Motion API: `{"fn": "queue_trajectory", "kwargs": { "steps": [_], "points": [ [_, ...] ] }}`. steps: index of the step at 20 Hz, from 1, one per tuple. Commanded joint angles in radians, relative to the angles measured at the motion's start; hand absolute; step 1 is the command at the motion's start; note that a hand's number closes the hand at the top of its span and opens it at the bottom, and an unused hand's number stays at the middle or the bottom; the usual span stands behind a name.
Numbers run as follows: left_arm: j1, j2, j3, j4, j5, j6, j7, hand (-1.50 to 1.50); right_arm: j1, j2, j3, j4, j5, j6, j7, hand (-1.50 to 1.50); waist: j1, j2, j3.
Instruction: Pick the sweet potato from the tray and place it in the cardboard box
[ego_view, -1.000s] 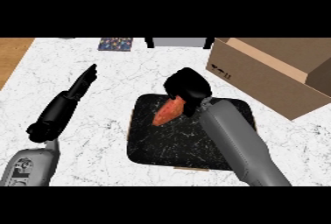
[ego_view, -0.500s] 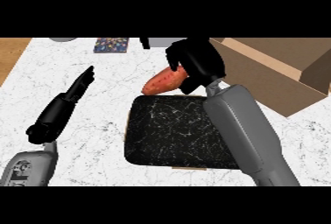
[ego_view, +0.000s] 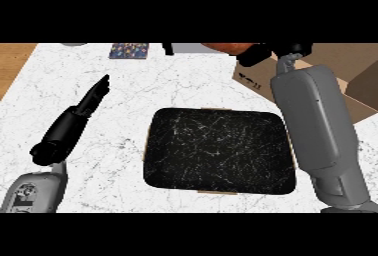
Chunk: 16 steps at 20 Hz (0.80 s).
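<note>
The orange sweet potato (ego_view: 227, 47) shows at the top edge of the head view, lifted well beyond the far side of the black tray (ego_view: 214, 150). My right hand (ego_view: 260, 53) is shut on it and hides its right end, close to the left corner of the cardboard box (ego_view: 359, 102). The grey right forearm runs up the tray's right side and covers part of the box. Nothing lies on the tray. My left hand (ego_view: 92, 97) rests open on the counter left of the tray, fingers straight and pointing away.
A colourful flat item (ego_view: 129, 50) and a grey object (ego_view: 196, 48) lie along the counter's far edge. A wooden strip (ego_view: 15, 60) borders the counter at far left. White marble counter surrounds the tray.
My right hand has lifted the sweet potato off the tray and carried it away and rightward, up to the box's corner. The left hand has stayed where it was.
</note>
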Motion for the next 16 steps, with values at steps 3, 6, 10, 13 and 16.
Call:
{"fn": "queue_trajectory", "kwargs": {
  "steps": [3,6,10,13,16],
  "points": [
    [0.008,0.006,0.009,0.004,-0.002,-0.008,-0.027,0.00,-0.105,-0.124,-0.139,0.243,-0.041,-0.076,-0.058,1.50,0.014,0.006,0.000],
    [-0.059,0.009,0.013,0.054,-0.008,-0.008,-0.011,0.00,-0.129,-0.261,-0.136,0.343,-0.005,-0.035,-0.144,1.50,0.013,0.011,0.000],
    [-0.036,-0.006,-0.001,-0.037,0.001,-0.007,0.038,0.00,-0.157,-0.291,-0.113,0.513,0.028,0.044,-0.142,1.50,0.030,0.009,0.000],
    [-0.058,0.005,0.007,0.016,0.012,-0.030,0.021,0.00,-0.187,-0.342,-0.120,0.624,0.015,0.178,-0.165,1.50,0.035,0.017,0.000],
    [-0.037,-0.018,-0.009,-0.012,0.000,-0.010,0.029,0.00,-0.180,-0.378,-0.122,0.716,0.026,0.159,-0.242,1.50,0.034,0.014,0.001]
  ]
}}
